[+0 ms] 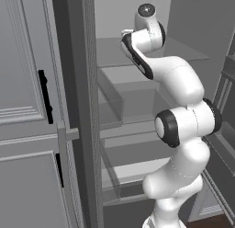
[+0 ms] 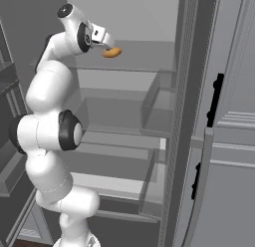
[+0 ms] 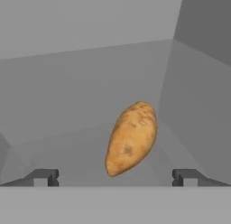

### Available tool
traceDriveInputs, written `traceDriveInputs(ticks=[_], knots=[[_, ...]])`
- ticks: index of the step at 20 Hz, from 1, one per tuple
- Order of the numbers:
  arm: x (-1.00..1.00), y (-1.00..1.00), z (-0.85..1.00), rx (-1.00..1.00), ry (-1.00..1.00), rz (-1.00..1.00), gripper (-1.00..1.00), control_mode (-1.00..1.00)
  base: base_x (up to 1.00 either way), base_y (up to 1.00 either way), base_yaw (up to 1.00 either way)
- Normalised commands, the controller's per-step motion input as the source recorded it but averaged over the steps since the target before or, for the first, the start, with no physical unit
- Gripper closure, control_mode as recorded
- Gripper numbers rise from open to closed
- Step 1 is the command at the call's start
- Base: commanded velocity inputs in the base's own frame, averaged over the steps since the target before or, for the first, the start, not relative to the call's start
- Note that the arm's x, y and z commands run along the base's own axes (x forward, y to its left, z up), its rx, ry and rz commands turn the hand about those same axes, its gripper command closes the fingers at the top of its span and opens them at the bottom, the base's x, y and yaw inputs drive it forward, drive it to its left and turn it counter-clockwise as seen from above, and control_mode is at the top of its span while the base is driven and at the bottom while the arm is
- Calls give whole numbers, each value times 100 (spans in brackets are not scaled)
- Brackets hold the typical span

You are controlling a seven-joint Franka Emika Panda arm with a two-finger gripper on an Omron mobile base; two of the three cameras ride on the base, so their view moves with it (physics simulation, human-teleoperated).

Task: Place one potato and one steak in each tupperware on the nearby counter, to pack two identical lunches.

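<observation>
a grey open fridge [image 2: 149, 116] takes up the room ahead, its doors [image 1: 27, 112] swung out to both sides with black handles [image 1: 45, 97] on the cabinets beside it, and pale shelves [image 2: 134, 66] stacked inside with clear bins [image 2: 159, 109] along the side walls. the white arm [image 2: 50, 126] rises in front of the fridge and bends forward at its top, reaching onto the upper shelf. the gripper [image 2: 103, 41] is level with that shelf, its jaws spread wide apart with nothing between them. the potato [image 2: 112, 52], orange-tan and oval, lies on the upper shelf just in front of the gripper and slightly below it; in the right base view it seems very near the fingertips, though whether it touches cannot be told. in the hand view the potato [image 3: 131, 138] lies tilted on the shelf floor, its upper end leaning toward the fridge's side wall, centred between the two dark fingertips [image 3: 45, 177] and a little ahead of them, apart from both. the back wall of the fridge is plain grey behind it.
</observation>
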Motion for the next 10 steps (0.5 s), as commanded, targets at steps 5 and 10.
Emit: traceDriveInputs(ticks=[5, 10], knots=[[9, -48, 21, 9, 9, -4, -100, -100, 0, 0, 0], [26, -26, 11, 9, 5, -3, -100, -100, 0, 0, 0]])
